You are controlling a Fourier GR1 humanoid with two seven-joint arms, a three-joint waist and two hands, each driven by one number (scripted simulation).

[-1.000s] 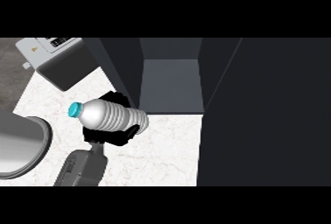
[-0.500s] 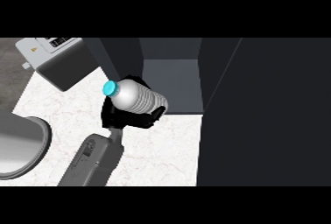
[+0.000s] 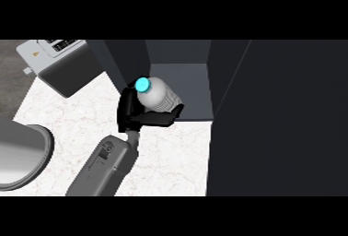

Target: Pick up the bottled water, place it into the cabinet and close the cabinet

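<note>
Fingers [image 3: 160,118] of the left hand [image 3: 128,109] stay curled round the bottled water [image 3: 159,96], now carried from over the counter [image 3: 71,120] to the open cabinet's [image 3: 182,76] threshold, so setting it inside likely comes next.

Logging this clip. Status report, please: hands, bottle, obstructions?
Left hand shut on bottle. Bottle at cabinet front edge. Right hand not in view. Nothing seen blocking the way in.

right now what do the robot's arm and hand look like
Only the left arm shows: a boxy grey forearm with a small dark marking near the wrist end, a thin grey wrist link, then a blocky black hand. No cables or sleeves visible.
</note>
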